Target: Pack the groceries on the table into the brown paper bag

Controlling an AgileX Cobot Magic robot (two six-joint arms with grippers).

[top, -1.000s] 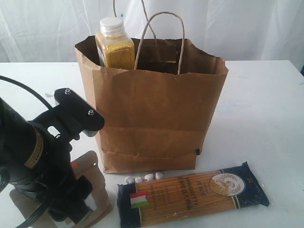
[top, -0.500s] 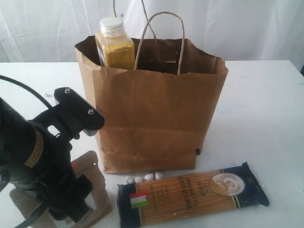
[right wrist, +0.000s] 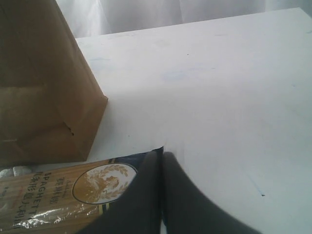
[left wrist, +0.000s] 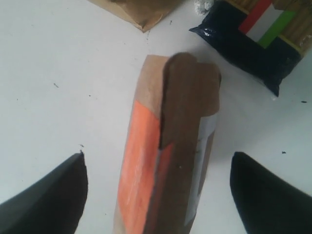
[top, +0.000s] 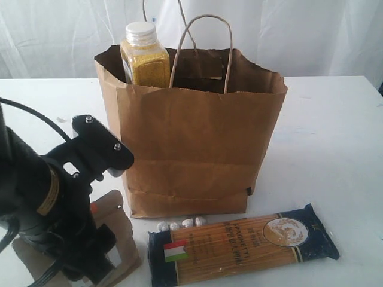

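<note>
Kraft-brown entry, brown paper bag (top: 191,149): stands upright at the centre of the bench (top: 335,131), mouth open, cord handles up.

Contents seen: yellow-grain bottle (top: 145,57), upright in the bag's far-left corner, neck and cap above the rim. Anything deeper in the bag is hidden.

Spaghetti packet (top: 239,248): dark blue, flag label, lying flat on the bench just near of the bag. Not packed.

Kraft pouch with orange strip (top: 122,239): on the bench at the near left, beside the bag's near-left corner, partly hidden by the arm. Not packed. Whether it stands or leans cannot be told.

Small white lumps (top: 181,224): a short row between the bag's foot and the packet.

Left gripper (left wrist: 158,192): released, jaws spread wide on either side of the pouch, neither finger touching it.

Right gripper (right wrist: 162,187): clenched on nothing, held up away from the packet, touching nothing.

Change noted: over the past second the left arm has eased slightly down and to the right above the pouch. Its jaws have kept the same spread. Bag, bottle, packet and lumps have not moved.

Reading: the approach to the pouch looks nearly finished, with the squeeze not yet begun. At least two groceries remain outside, so packing is only partly done.
</note>
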